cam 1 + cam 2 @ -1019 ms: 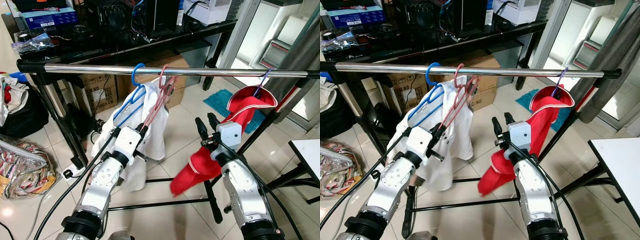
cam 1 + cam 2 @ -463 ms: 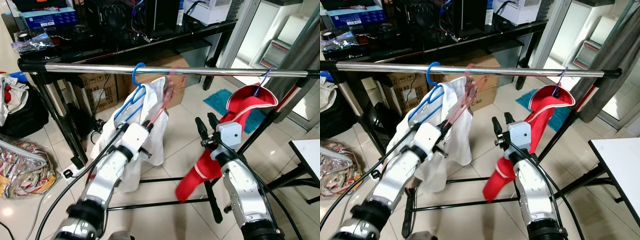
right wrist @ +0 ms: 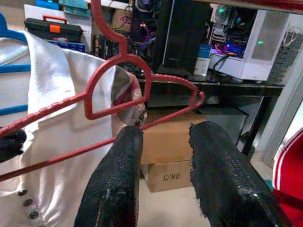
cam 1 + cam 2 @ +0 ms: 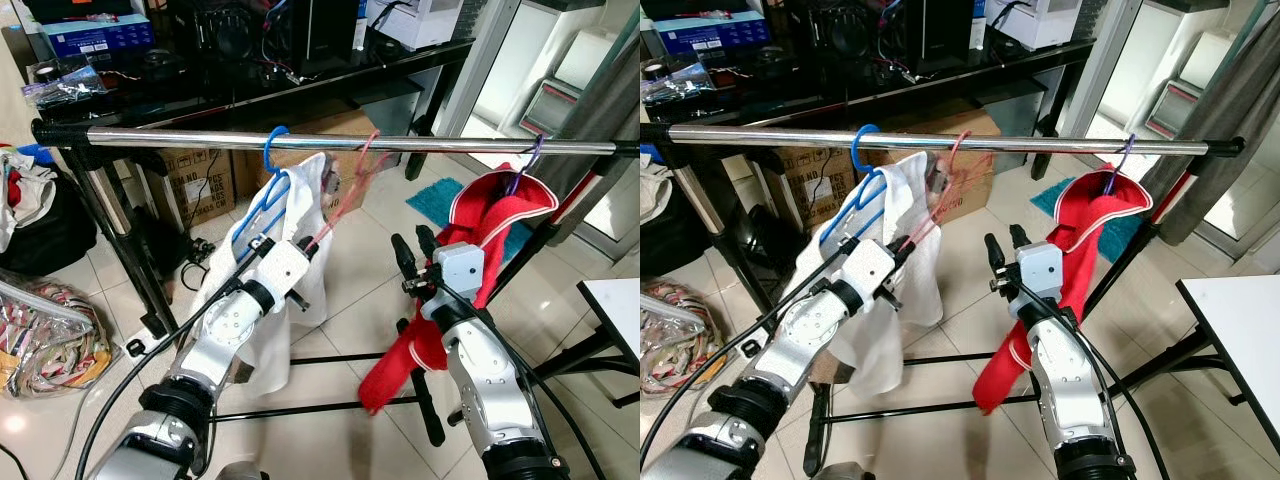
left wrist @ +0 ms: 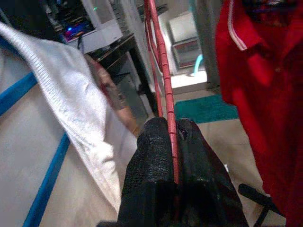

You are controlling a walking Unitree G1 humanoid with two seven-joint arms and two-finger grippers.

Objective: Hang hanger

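Observation:
A pink-red hanger (image 4: 342,196) slants up from my left gripper (image 4: 308,247) to the chrome rail (image 4: 180,139). Its hook (image 4: 958,141) curls at the rail, right of a blue hanger (image 4: 268,186) carrying a white shirt (image 4: 306,278). The hook is blurred, so I cannot tell whether it rests on the rail. In the left wrist view the gripper (image 5: 172,126) is shut on the hanger's thin bar (image 5: 164,80). My right gripper (image 4: 411,249) is open below the rail, between the white shirt and a red shirt (image 4: 492,216). Its fingers (image 3: 118,175) hold nothing.
The red shirt hangs from a purple hook (image 4: 528,157) at the rail's right end. A black desk (image 4: 300,85) with computer gear and cardboard boxes (image 4: 195,180) stands behind the rack. Bags (image 4: 40,330) lie on the tiled floor to the left; a white table corner (image 4: 618,305) is at right.
My left gripper has carried the pink-red hanger to the right, and its hook now sits further right along the rail. The red shirt has swung. The right gripper has stayed put.

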